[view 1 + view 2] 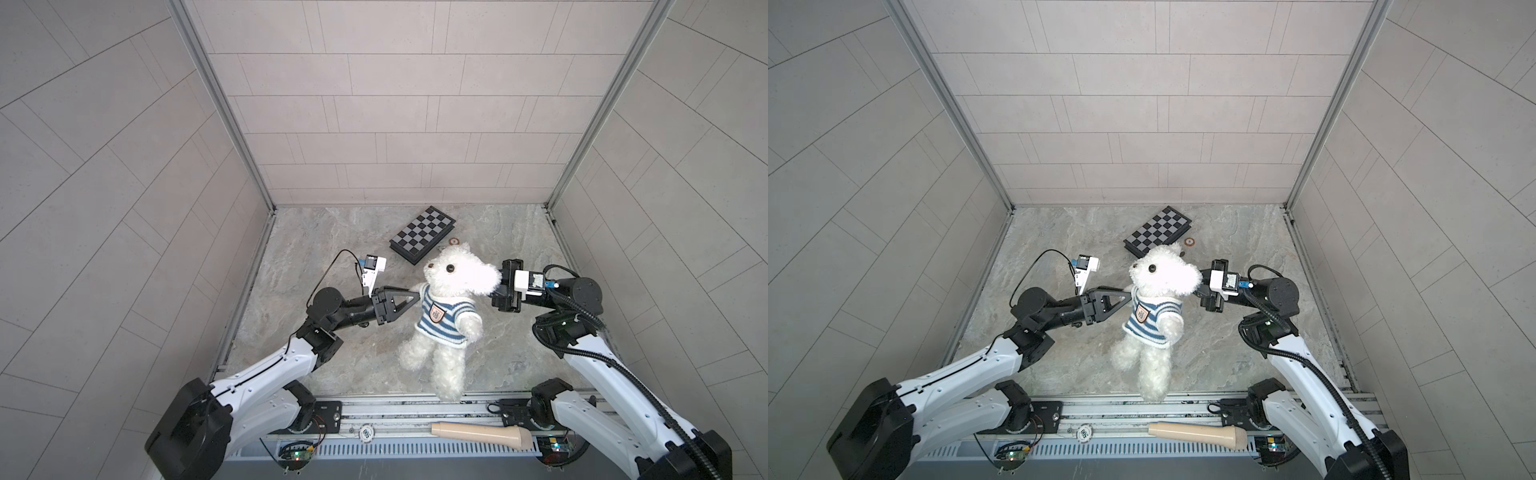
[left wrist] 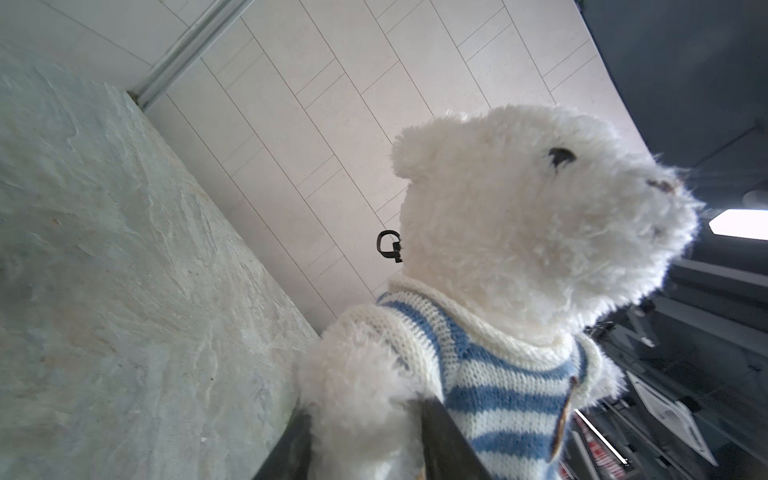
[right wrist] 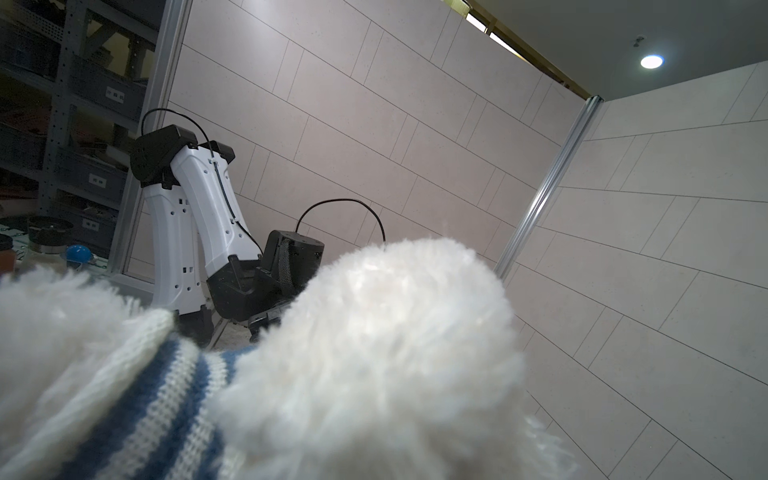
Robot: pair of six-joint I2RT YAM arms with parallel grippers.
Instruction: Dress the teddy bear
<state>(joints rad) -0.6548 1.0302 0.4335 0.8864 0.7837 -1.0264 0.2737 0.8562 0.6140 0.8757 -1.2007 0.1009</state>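
White plush teddy bear (image 1: pixel 453 274) hangs upright over table (image 1: pixel 332 249), striped sweater (image 1: pixel 440 320) on. Right claw (image 1: pixel 500 286) clamped in head fur. Left claw (image 1: pixel 409 297) brackets one arm; pinch can't be told. Advise: take cuff, not fur, and tug sleeve gently.

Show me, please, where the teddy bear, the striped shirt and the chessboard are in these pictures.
teddy bear (image 1: pixel 465 275): in a top view, on the white fur of its head.
striped shirt (image 1: pixel 446 327): in a top view, on the blue and white chest stripes.
chessboard (image 1: pixel 422 232): in a top view, on its chequered top.
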